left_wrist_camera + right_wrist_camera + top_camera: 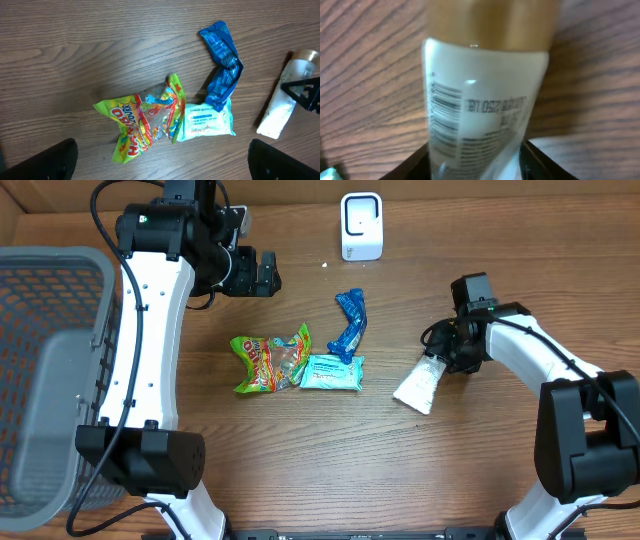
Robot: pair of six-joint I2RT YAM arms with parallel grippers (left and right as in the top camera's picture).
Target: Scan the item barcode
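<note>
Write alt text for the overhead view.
The right gripper straddles the cap end of a white tube lying on a wooden table. Nearby lie a green candy bag, a wipes pack and a blue wrapper, with the open left gripper and a white scanner beyond.

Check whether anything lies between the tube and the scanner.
Nothing visible does. Bare table runs from the tube up to the scanner; the blue packet lies beside that line, not on it.

3 packets (305, 360) block centre; basket (60, 255) walls left; gap beside tube (420, 385).
</note>
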